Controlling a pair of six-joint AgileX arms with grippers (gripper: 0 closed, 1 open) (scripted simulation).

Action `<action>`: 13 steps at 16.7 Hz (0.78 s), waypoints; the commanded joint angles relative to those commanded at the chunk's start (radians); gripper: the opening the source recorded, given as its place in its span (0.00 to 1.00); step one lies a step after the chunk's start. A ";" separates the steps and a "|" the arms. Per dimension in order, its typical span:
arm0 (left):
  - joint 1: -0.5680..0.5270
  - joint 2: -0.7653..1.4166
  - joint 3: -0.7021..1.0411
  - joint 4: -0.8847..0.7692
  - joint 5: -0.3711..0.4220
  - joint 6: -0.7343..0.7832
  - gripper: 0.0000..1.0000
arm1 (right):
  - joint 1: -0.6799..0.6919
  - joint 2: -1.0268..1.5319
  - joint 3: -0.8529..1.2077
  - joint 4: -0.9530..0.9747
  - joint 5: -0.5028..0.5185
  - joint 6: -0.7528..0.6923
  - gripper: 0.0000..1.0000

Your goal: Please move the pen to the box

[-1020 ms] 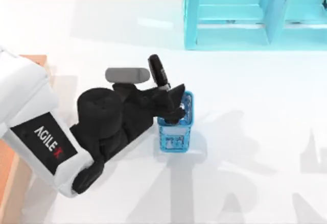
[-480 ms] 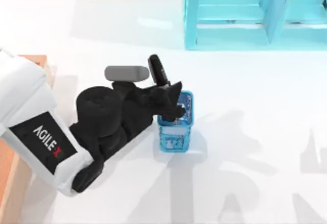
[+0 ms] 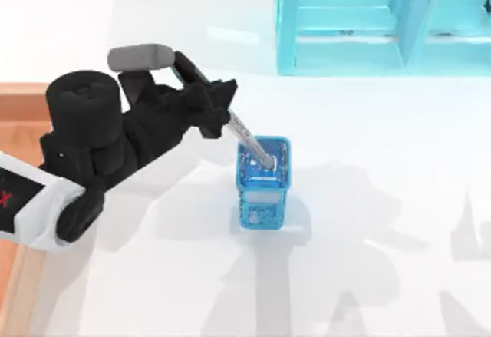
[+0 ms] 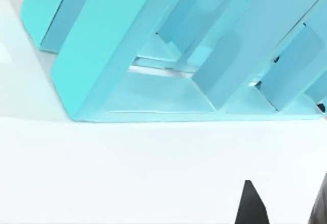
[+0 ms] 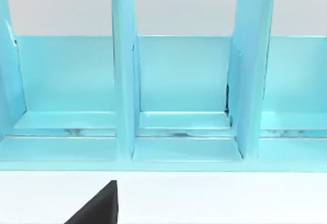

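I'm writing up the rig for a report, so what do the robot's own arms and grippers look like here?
The left arm has a white shell with a black panel bearing part of a white and red marking. Toward the wrist it becomes bulky matte black rounded housings, topped by a grey pill-shaped part. The left gripper is black with angular pointed fingers. The right wrist view shows a dark wedge-shaped finger.

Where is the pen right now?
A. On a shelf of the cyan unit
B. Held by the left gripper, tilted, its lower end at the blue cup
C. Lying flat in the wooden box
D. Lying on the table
B: the left gripper grips the pen around its middle, and its lower end slants down to the blue cup.
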 joint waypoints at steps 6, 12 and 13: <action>0.240 -0.358 0.015 -0.410 0.229 0.049 0.00 | 0.000 0.000 0.000 0.000 0.000 0.000 1.00; 0.326 -0.472 0.022 -0.524 0.313 0.065 0.00 | 0.000 0.000 0.000 0.000 0.000 0.000 1.00; 0.326 -0.472 0.022 -0.524 0.313 0.065 0.00 | 0.000 0.000 0.000 0.000 0.000 0.000 1.00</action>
